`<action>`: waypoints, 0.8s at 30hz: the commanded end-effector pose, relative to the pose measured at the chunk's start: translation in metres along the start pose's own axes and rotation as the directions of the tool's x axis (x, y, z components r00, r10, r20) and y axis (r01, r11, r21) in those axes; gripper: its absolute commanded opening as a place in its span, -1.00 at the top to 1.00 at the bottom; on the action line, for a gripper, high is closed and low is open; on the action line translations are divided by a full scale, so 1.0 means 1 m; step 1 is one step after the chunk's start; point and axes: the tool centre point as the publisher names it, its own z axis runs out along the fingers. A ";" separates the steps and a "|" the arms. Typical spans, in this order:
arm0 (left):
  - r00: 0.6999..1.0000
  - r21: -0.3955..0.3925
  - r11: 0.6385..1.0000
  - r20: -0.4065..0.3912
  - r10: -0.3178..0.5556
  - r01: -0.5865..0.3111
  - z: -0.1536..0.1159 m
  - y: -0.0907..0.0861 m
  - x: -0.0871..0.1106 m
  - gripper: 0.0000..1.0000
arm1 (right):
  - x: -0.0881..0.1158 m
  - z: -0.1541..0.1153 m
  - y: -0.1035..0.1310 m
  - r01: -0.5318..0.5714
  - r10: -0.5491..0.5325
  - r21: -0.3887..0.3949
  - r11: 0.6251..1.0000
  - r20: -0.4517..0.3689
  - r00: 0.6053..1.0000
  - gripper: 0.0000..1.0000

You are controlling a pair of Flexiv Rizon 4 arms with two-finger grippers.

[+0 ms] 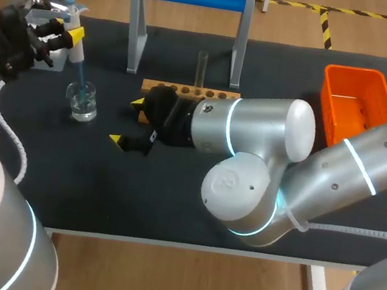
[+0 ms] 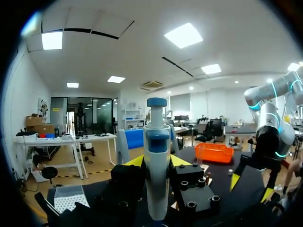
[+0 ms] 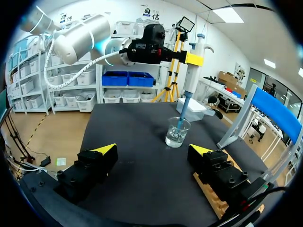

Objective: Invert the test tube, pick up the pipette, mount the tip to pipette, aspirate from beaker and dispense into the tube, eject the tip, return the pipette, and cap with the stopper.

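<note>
left gripper [image 1: 70,33]: clamped on my pipette [image 1: 78,55], upright, tip in beaker [image 1: 83,101]
tube [image 1: 201,69]: upright, in the rack
right gripper [image 1: 127,120]: wide open, empty

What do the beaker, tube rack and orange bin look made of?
Beaker: clear, glossy, glass or clear plastic; the liquid shows through. Tube rack: probably wood, matte tan with drilled holes. Orange bin: likely plastic, with uniform bright colour and slotted walls.

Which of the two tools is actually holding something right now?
The left tool, shut on the pipette whose tip dips into the beaker; the right tool hangs open and empty beside the wooden rack.
</note>
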 end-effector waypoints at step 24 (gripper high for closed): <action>1.000 0.002 1.000 0.004 0.001 -0.001 0.001 0.000 0.001 1.00 | -0.017 -0.080 0.028 0.030 -0.065 -0.155 0.987 -0.228 0.971 -1.00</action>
